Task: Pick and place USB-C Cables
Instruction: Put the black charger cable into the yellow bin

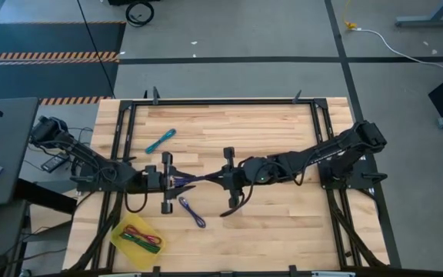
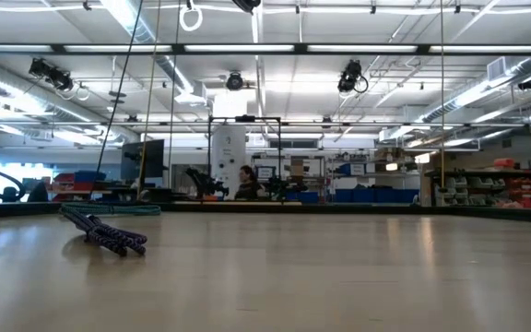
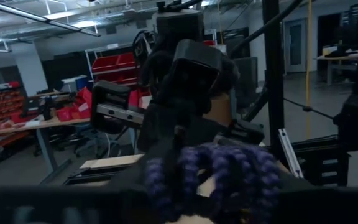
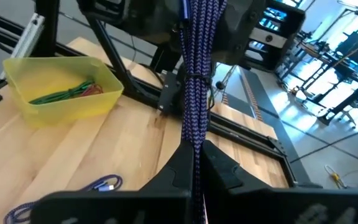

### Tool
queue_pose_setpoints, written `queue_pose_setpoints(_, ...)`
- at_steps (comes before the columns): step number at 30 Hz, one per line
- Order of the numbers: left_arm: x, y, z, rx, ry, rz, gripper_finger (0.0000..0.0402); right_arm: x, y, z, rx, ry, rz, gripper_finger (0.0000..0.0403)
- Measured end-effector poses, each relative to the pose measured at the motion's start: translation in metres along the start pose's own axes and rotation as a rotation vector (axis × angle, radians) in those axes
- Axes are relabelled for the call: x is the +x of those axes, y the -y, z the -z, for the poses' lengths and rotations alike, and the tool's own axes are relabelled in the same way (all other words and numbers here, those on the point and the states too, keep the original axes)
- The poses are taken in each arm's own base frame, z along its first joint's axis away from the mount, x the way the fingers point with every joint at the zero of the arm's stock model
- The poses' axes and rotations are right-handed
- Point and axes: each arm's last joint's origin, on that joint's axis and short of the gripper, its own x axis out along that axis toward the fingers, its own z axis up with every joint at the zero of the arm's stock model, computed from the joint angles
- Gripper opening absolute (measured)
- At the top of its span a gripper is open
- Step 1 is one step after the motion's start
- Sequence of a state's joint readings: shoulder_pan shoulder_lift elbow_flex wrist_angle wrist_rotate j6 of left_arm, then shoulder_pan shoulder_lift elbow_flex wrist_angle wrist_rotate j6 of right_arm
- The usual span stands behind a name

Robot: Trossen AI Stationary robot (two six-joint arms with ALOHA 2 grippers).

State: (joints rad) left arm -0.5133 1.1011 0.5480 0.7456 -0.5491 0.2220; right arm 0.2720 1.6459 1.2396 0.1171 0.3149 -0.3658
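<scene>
A blue-purple USB-C cable bundle (image 1: pixel 198 178) hangs in the air over the middle of the table, stretched between my two grippers. My left gripper (image 1: pixel 172 181) is closing on its left end and my right gripper (image 1: pixel 223 178) is shut on its right end. A second blue-purple cable (image 1: pixel 191 211) lies flat on the table just nearer; it also shows in the low view (image 2: pixel 107 232). A teal cable (image 1: pixel 160 141) lies flat farther back. Green and red cables (image 1: pixel 143 237) lie in the yellow bin (image 1: pixel 121 240). My left gripper has the cable bundle's left end (image 3: pixel 210 171) between its two fingers, coming level from the table's left. The braided strands lie side by side across the gap. The cable is clear of the table. My right gripper pinches the bundle's right end (image 4: pixel 196 152) between its two fingers, coming level from the table's right, along the cable. The bundle runs straight from the fingers to the other gripper (image 4: pixel 194 15) and is clear of the table.
The yellow bin (image 4: pixel 61 93) stands at the near left corner. A black frame (image 1: pixel 221 100) runs round the tabletop. Bare wood lies right of and behind the grippers.
</scene>
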Motion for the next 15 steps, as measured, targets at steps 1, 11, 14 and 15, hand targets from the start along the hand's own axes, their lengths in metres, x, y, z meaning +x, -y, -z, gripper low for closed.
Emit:
queue_pose_setpoints(1, 0.0, 0.0001, 0.0, 0.0, 0.001, 0.003, 0.011, -0.0001, -0.0002, -0.0001, 0.0, 0.001, -0.002, 0.0014)
queue_pose_setpoints(11, -0.0001, -0.0003, 0.0017, 0.003, -0.02, -0.019, 0.0035, 0.0, -0.001, 0.0009, 0.008, -0.002, -0.029, 0.0055)
queue_pose_setpoints(14, -0.0001, -0.0003, 0.0019, 0.003, -0.022, -0.02, 0.0035, -0.0001, -0.0014, 0.0007, 0.01, -0.001, -0.032, 0.0079)
queue_pose_setpoints(15, -0.0001, -0.0003, 0.002, 0.001, -0.022, -0.02, 0.0035, -0.0001, -0.0014, 0.0008, 0.006, -0.002, -0.032, 0.0088)
